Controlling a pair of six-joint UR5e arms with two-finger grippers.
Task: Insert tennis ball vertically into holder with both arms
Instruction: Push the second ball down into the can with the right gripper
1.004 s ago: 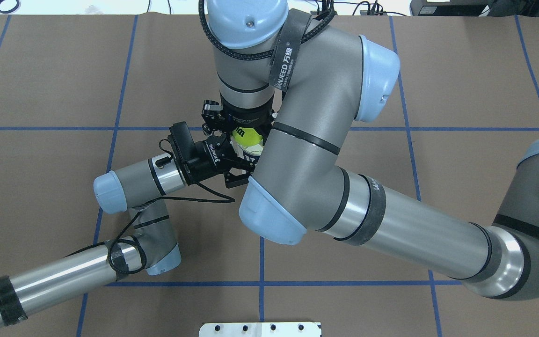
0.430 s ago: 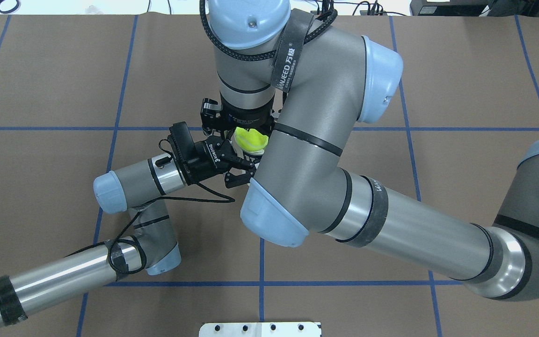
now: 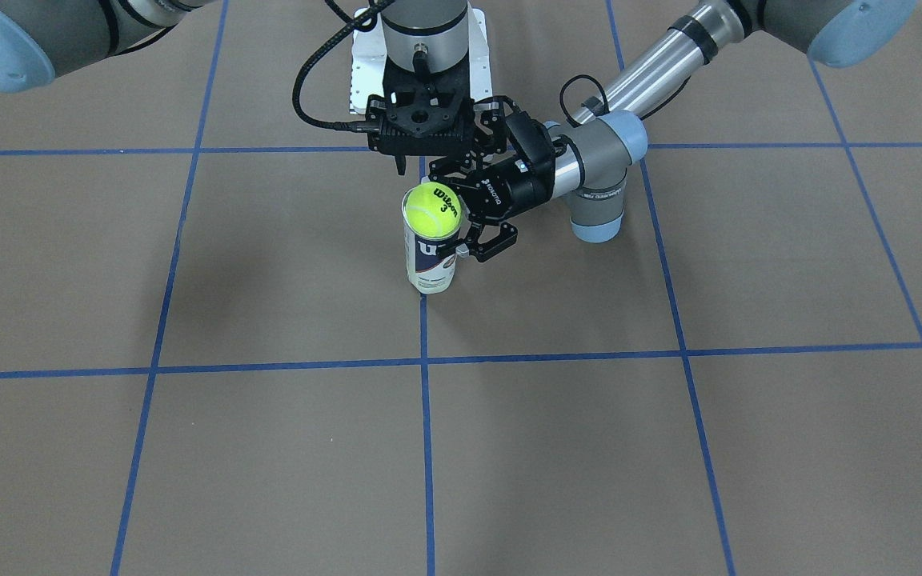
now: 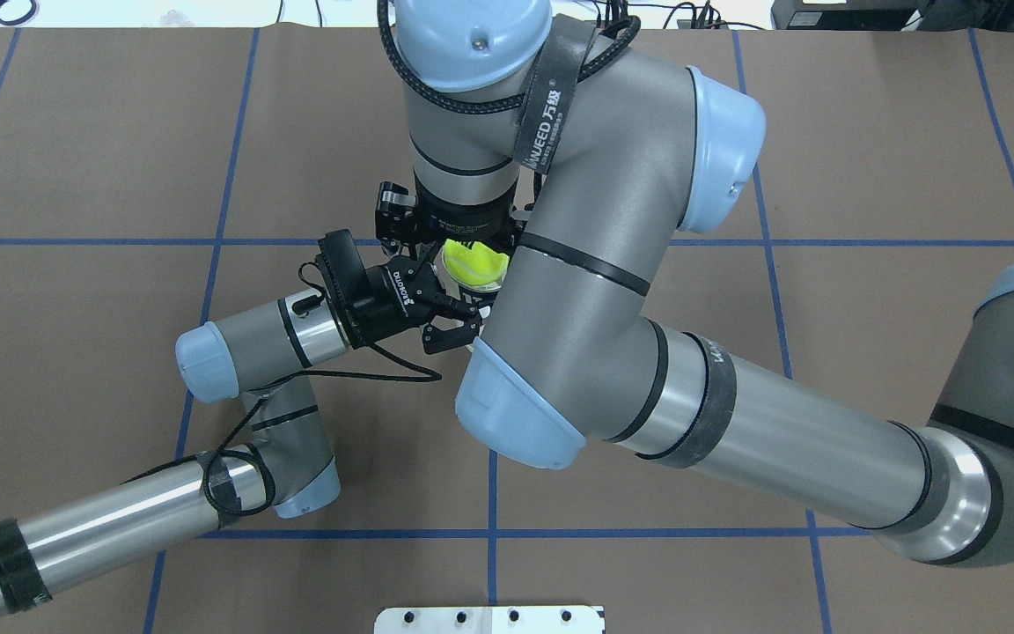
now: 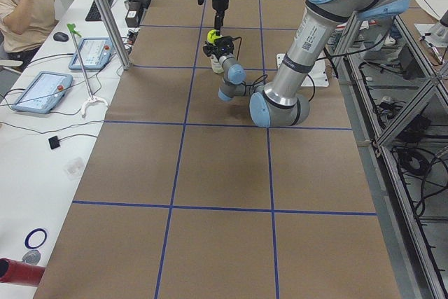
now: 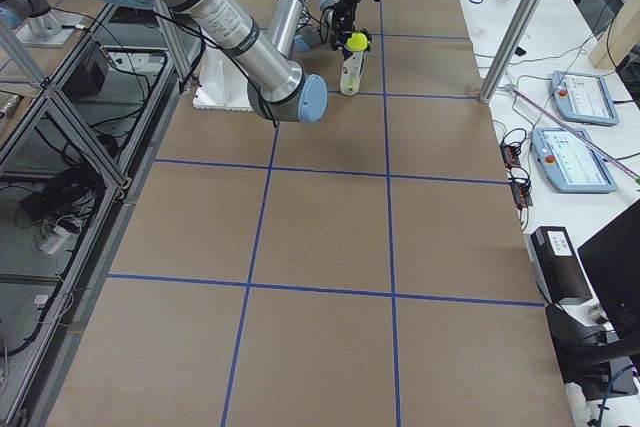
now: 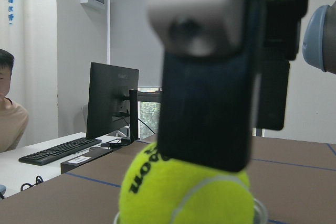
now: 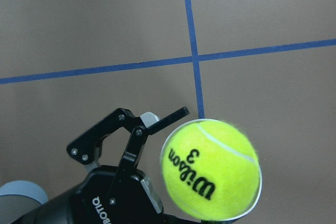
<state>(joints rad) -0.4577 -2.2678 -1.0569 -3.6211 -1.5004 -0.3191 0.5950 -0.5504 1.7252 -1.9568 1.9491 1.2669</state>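
The clear holder (image 3: 429, 270) stands upright on the brown table. The yellow tennis ball (image 3: 431, 210) sits in its mouth, about half above the rim. My left gripper (image 3: 454, 220) comes in from the side and is open at the holder's upper part. My right gripper (image 3: 429, 164) points straight down just above the ball, its fingers spread and apart from it. In the left wrist view one of its fingers (image 7: 205, 108) hangs in front of the ball (image 7: 184, 192). The right wrist view shows the ball (image 8: 210, 169) free in the holder's mouth.
The white metal base (image 3: 365, 56) lies behind the grippers, near the robot. The right arm's big elbow (image 4: 516, 414) hangs over the table beside the left wrist. An operator (image 5: 24, 5) sits at a side desk with tablets.
The right arm has shifted slightly and its gripper has lifted a little off the ball. The ball stays in the holder's mouth. The left arm has not moved.
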